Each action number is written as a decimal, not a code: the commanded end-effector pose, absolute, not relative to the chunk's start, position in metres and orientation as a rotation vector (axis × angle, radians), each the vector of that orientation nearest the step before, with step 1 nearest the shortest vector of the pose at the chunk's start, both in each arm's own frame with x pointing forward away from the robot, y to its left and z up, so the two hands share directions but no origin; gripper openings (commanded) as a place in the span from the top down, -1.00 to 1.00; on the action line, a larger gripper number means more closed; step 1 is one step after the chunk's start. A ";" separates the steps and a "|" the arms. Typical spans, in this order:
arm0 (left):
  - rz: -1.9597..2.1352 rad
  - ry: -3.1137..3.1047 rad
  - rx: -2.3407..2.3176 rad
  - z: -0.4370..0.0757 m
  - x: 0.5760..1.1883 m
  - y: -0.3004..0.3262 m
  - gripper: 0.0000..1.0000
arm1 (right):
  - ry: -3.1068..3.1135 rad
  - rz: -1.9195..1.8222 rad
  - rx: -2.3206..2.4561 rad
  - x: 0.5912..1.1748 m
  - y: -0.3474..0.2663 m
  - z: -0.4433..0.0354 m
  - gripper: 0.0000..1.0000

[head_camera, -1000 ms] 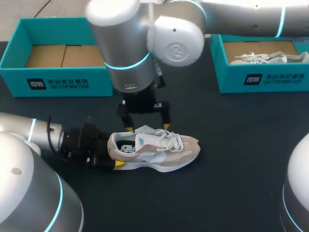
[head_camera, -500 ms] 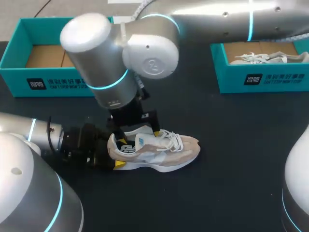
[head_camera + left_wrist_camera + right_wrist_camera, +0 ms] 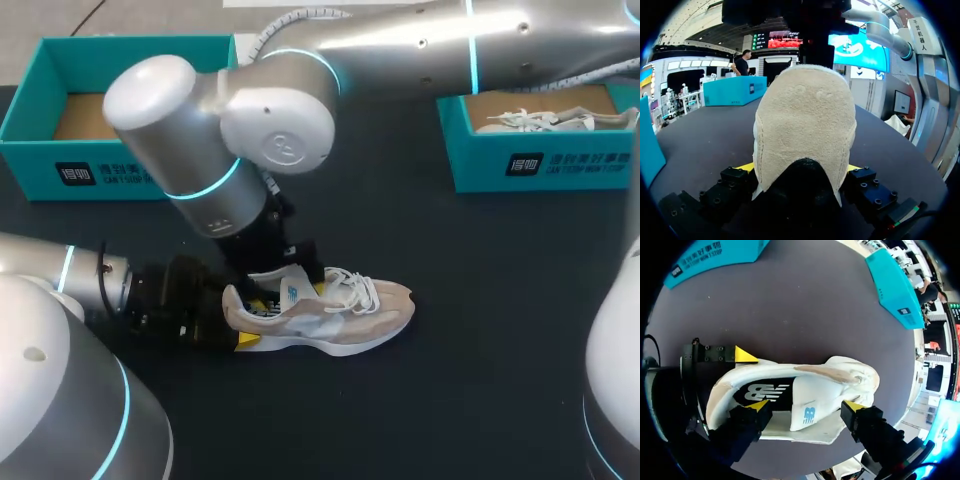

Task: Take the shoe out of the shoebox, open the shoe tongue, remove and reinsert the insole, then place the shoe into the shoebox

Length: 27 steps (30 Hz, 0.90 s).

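Note:
A beige and white shoe (image 3: 335,310) lies on its sole on the black table (image 3: 480,300), toe to the right. My left gripper (image 3: 238,318) comes in from the left and is shut on the heel (image 3: 805,130), a yellow tip on each side. My right gripper (image 3: 285,290) hangs over the shoe's mouth from above. In the right wrist view it (image 3: 805,407) stands open, with the white tongue (image 3: 807,407) between its fingers. One fingertip (image 3: 757,406) sits at the collar by the black insole (image 3: 762,391), the other (image 3: 852,406) by the laces.
An open teal shoebox (image 3: 120,170) with a cardboard floor stands at the back left. A second teal box (image 3: 545,165) at the back right holds another white shoe (image 3: 535,122). My right arm's big elbow (image 3: 200,130) looms over the table's middle.
My right arm has swung left and lowered, bringing its gripper from just above the shoe down onto the shoe's mouth. The left gripper and the shoe have stayed put.

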<state>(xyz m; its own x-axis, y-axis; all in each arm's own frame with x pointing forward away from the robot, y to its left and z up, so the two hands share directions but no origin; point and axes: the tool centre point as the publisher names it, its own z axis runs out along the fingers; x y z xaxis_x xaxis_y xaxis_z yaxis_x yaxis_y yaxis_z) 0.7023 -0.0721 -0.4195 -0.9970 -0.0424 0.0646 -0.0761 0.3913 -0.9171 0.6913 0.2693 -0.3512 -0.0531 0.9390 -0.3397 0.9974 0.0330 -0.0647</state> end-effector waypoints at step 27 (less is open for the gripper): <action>1.713 -2.598 0.113 -0.420 0.701 -0.072 1.00 | 1.741 -0.408 2.175 0.692 0.195 -0.309 1.00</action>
